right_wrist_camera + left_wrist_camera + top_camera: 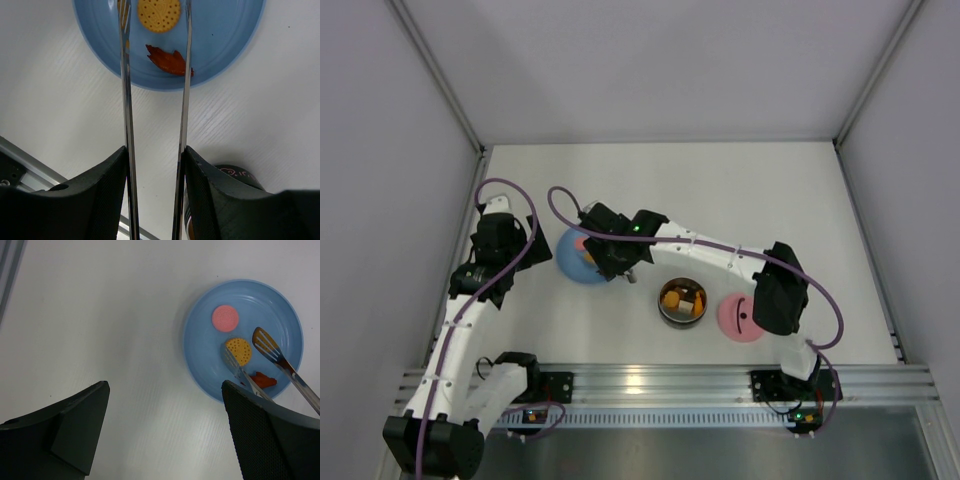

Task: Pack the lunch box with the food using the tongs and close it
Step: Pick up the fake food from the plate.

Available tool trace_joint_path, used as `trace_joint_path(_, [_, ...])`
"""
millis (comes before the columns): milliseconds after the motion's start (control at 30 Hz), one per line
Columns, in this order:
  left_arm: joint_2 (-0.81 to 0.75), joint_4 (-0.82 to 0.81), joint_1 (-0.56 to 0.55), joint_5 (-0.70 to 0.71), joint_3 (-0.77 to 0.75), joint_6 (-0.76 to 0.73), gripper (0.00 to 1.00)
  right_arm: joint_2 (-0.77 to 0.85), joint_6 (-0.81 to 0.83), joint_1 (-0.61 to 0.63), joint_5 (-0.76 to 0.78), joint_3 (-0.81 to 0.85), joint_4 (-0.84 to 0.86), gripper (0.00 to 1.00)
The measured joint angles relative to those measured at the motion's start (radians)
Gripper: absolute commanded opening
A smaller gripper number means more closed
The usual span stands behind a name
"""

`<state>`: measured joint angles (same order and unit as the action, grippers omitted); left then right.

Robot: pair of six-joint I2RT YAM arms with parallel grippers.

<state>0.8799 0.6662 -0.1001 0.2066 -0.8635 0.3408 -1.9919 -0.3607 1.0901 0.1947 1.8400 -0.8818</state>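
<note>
Top external view: a white table (740, 190) is shown, closed in by pale grey walls (380, 150) on three sides, with a ribbed metal rail (650, 380) along its near edge. The steel lunch box (681, 300) is seen open near that rail. Orange and pale food pieces (682, 297) lie inside it, perhaps too small to be told apart. The pink lid (740, 318) is laid flat just beside it on the right. A blue plate (570, 262) is partly covered by the right arm (705, 250).

From the left wrist, what lies on the plate is made out: a pink round piece (225, 318), a yellow round biscuit (238, 350) and a red scrap (262, 380). The tips of the tongs (266, 346) are set either side of the biscuit.

From the right wrist, the right gripper (155, 160) is seen pinching the tongs, one slim arm pressed by each finger, the two arms standing apart. The left gripper (165, 385) is spread wide over bare table, with nothing held.
</note>
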Motion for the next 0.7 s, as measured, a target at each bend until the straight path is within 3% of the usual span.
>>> trace_joint_path(600, [0.000, 0.000, 0.000, 0.000, 0.000, 0.000, 0.99, -0.016, -0.001, 0.002, 0.021, -0.010, 0.002, 0.46])
trace_joint_path(700, [0.000, 0.000, 0.000, 0.000, 0.000, 0.000, 0.99, -0.016, 0.000, 0.004, 0.021, -0.021, 0.005, 0.38])
